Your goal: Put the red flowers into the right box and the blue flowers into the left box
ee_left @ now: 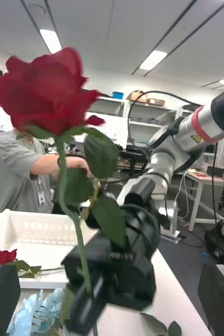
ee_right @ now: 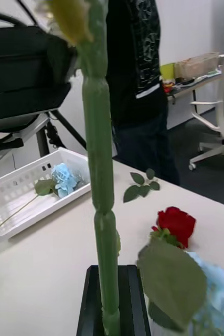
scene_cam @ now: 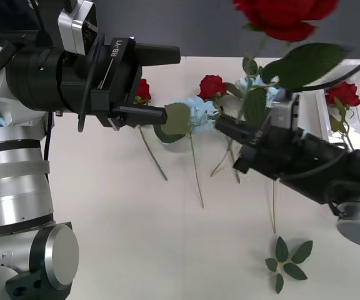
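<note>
Presently, our entry for this moment:

Item in hand: red rose [scene_cam: 286, 15], lifted clear of the table; its stem runs upright from our right gripper [scene_cam: 235, 132], bloom high above it, leaves just over the fingers.
Right gripper state: black fingers closed on the lower stem [ee_right: 102, 210], which stands between them.
Left gripper [scene_cam: 150, 84]: fingers wide apart, holding nothing, held level above the table across from the right gripper, tips turned toward it.
Right box [scene_cam: 355, 106]: white tray just beyond the right gripper, on its outer side; one red rose [scene_cam: 344, 94] already lies in it.
Left box [ee_right: 22, 197]: white tray well apart, past the left arm; a blue flower [ee_right: 64, 178] lies inside.
Remaining flowers: two red roses [scene_cam: 212, 85] and pale blue flowers [scene_cam: 200, 111] lie between the grippers, stems crossing.
Step, as we judge it: carry the rose sideways to the left box and lay it down lengthwise.
Handling advice: we would keep the grip firm, since the thin stem may pivot under the heavy bloom; lower until the stem rests along the tray floor, then open.
Risk: bloom or leaves catching the rim.
Surface: plain cream table [scene_cam: 136, 237]; a loose leaf sprig [scene_cam: 287, 262] lies nearer our base than the right gripper.
Room: office with desks, shelving, ceiling lights, chair, other robot arms; people stand behind the table, touching nothing of ours.
</note>
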`<state>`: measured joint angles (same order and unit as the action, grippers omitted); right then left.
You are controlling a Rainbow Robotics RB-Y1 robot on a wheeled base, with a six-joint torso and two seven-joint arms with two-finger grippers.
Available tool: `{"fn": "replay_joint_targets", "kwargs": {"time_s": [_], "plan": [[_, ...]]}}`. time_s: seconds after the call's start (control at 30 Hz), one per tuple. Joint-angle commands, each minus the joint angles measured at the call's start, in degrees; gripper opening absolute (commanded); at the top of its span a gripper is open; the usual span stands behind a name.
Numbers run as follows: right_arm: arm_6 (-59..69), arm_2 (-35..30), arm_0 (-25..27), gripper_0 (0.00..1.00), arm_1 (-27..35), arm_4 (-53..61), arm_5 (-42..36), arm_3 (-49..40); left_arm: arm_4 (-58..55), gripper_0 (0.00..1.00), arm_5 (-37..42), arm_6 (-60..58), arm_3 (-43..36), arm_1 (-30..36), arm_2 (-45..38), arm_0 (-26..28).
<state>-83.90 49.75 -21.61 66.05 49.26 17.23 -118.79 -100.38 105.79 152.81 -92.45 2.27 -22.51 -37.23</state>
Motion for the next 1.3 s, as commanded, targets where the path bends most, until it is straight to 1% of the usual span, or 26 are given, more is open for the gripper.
{"fn": "replay_joint_targets", "kwargs": {"time_s": [0.03, 0.07, 0.1, 0.13, 0.17, 0.27, 0.3, 0.33, 0.37, 0.43, 0.47, 0.6, 0.77, 0.9, 1.0, 1.13, 1.2, 1.3], "plan": [[6.3, -12.4, 9.1, 0.0, 3.2, 2.3, -4.2, -5.1, 1.1, 1.0, -0.2, 2.2, -0.8, -0.3, 0.5, 0.5], [6.3, -12.4, 9.1, 0.0, 3.2, 2.3, -4.2, -5.1, 1.1, 1.0, -0.2, 2.2, -0.8, -0.3, 0.5, 0.5], [9.2, -22.0, 15.3, 0.0, 3.0, 2.6, -10.6, -6.4, 1.4, 1.0, -0.5, 2.2, -0.9, -2.2, 0.3, 1.7], [10.3, -25.1, 17.1, 0.0, 2.3, 2.7, -13.6, -6.7, 1.5, 1.0, -0.6, 2.2, -0.9, -2.7, 0.1, 2.3], [11.6, -29.6, 19.3, 0.0, 1.1, 2.9, -18.0, -7.2, 1.5, 1.0, -1.5, 2.2, -1.4, -2.7, 0.5, 2.8], [13.9, -38.9, 22.8, 0.0, -2.6, 3.5, -29.7, -8.5, 2.9, 1.0, -3.3, 2.2, -3.5, -2.2, 2.8, 4.7], [14.5, -42.8, 23.3, 0.0, -4.4, 4.0, -36.7, -9.0, 4.8, 1.0, -4.4, 2.0, -6.1, -1.1, 4.2, 5.8], [14.5, -44.2, 23.4, 0.0, -5.2, 4.4, -39.2, -9.1, 5.7, 1.0, -5.0, 1.7, -7.3, -0.6, 4.8, 6.1], [14.5, -46.9, 23.4, 0.0, -6.6, 6.0, -44.1, -9.1, 7.7, 1.0, -5.9, -0.1, -10.4, 0.4, 5.6, 7.0], [14.5, -50.5, 23.4, 0.0, -8.1, 7.3, -50.4, -8.9, 10.3, 1.0, -7.5, -4.7, -14.9, 2.1, 6.6, 8.4], [14.5, -53.3, 23.4, 0.0, -9.1, 7.5, -55.1, -8.8, 11.9, 1.0, -8.8, -7.9, -18.4, 3.5, 7.1, 9.7], [14.5, -60.7, 23.0, 0.0, -10.2, 7.9, -68.4, -7.6, 15.9, 1.0, -12.0, -15.7, -26.8, 8.8, 7.8, 14.4], [13.2, -66.7, 22.5, 0.0, -10.1, 8.0, -78.8, -2.6, 22.8, 1.0, -16.4, -23.4, -32.7, 14.9, 8.9, 20.4], [10.5, -69.5, 20.6, 0.0, -9.5, 6.5, -84.8, 2.5, 26.9, 1.0, -19.0, -31.0, -33.1, 16.9, 9.2, 23.5], [6.8, -69.7, 18.8, 0.0, -8.3, 5.1, -87.8, 7.4, 31.0, 1.0, -19.5, -34.6, -33.1, 16.9, 9.2, 24.6], [1.5, -69.0, 14.9, 0.0, -6.1, 5.6, -90.7, 17.9, 39.6, 1.0, -19.4, -41.8, -33.3, 17.8, 10.6, 24.3], [-0.8, -67.7, 13.6, 0.0, -5.2, 5.8, -90.8, 21.9, 43.4, 1.0, -19.4, -45.1, -33.3, 17.8, 11.5, 24.0], [-3.5, -64.3, 11.6, 0.0, -3.7, 6.1, -89.0, 28.3, 50.0, 1.0, -19.4, -52.4, -33.3, 17.8, 13.8, 23.3]]}}
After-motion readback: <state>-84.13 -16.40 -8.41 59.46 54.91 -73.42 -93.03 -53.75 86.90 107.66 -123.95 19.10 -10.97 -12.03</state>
